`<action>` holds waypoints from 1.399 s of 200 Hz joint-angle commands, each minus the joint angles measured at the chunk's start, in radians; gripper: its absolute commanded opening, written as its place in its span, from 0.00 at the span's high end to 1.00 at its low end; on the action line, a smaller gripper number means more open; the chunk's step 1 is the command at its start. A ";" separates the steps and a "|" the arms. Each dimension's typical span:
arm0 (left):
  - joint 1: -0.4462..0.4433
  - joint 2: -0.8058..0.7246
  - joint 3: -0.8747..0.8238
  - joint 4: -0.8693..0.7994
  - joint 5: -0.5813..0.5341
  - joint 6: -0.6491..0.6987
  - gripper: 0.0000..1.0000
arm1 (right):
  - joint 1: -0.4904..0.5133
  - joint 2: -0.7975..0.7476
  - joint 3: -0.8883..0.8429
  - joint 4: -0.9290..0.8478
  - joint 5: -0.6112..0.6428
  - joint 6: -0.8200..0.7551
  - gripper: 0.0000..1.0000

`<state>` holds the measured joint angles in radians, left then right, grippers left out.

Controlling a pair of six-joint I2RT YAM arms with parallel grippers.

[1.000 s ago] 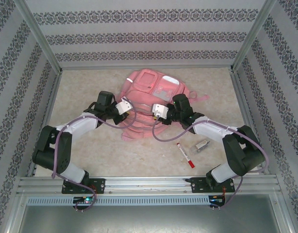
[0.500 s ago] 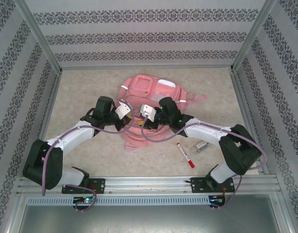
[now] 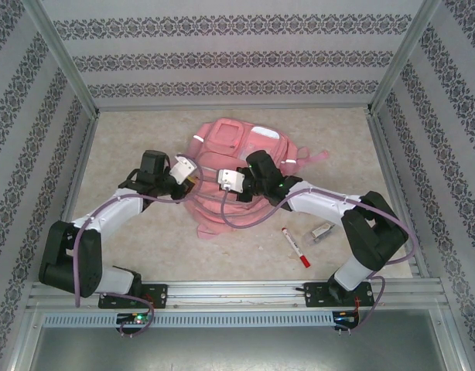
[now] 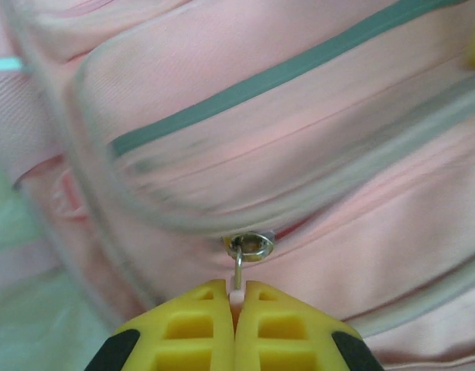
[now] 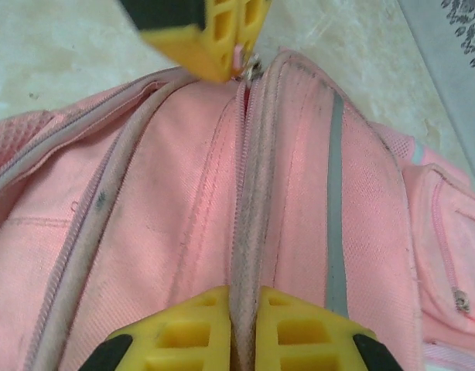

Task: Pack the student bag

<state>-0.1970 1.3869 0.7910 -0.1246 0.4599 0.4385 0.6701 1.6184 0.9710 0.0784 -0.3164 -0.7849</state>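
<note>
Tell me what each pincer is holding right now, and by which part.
Left pincer pinches the zipper pull tab of the student bag. Right pincer is shut on the bag's raised seam beside the zipper.

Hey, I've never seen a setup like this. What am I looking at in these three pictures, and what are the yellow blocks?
These are two robot arms bolted at the near edge of a table, each ending in a two-finger gripper. The wide picture comes from a camera above and behind them. The two close-ups come from cameras on the wrists, and the yellow blocks are the gripper fingers. On the table lie a big pink bag, a marker with red ends and a small grey item that I can't identify. The left gripper is shut on the bag's zip pull. The right gripper is shut on the bag, pinching a raised seam.
</note>
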 commanded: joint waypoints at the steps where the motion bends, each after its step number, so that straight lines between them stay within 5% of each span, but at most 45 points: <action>1: 0.069 0.003 0.034 -0.035 -0.116 0.034 1.00 | -0.055 -0.027 0.025 -0.103 -0.079 -0.129 1.00; 17: 0.068 -0.020 0.007 -0.044 -0.073 0.049 1.00 | -0.104 0.002 0.040 -0.107 -0.122 -0.163 1.00; 44: 0.057 -0.117 -0.043 -0.033 0.073 -0.115 1.00 | -0.178 0.081 0.104 -0.102 -0.175 -0.134 0.93; 80: -0.018 -0.338 -0.162 -0.028 0.112 -0.292 1.00 | -0.181 0.112 0.146 -0.022 -0.209 -0.016 0.69; 112: -0.046 -0.422 -0.217 -0.039 0.142 -0.411 1.00 | -0.173 0.075 0.155 -0.031 -0.494 0.179 0.61; 129: -0.054 -0.423 -0.223 -0.044 0.165 -0.428 1.00 | -0.115 0.037 0.128 -0.040 -0.531 0.198 0.49; 188: -0.056 -0.316 -0.178 -0.035 0.197 -0.401 1.00 | 0.056 0.153 0.208 -0.030 -0.284 0.149 0.43; 216: -0.055 -0.331 -0.174 -0.051 0.082 -0.365 1.00 | 0.062 0.183 0.252 -0.111 -0.285 0.134 0.71; 240: -0.046 -0.339 -0.173 -0.070 0.003 -0.320 1.00 | 0.066 0.146 0.206 -0.165 -0.283 0.045 0.83; 249: -0.040 -0.337 -0.169 -0.082 0.000 -0.302 1.00 | 0.070 0.135 0.192 -0.183 -0.249 0.015 0.78; 266: -0.036 -0.326 -0.161 -0.104 0.019 -0.271 1.00 | 0.070 0.123 0.177 -0.203 -0.211 -0.018 0.51; 280: -0.036 -0.321 -0.154 -0.114 0.049 -0.261 1.00 | 0.069 0.126 0.185 -0.215 -0.204 -0.019 0.47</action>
<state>-0.2420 1.0672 0.5900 -0.2173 0.5182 0.1173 0.7418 1.7695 1.1652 -0.0708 -0.5671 -0.7490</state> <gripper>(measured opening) 0.045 0.512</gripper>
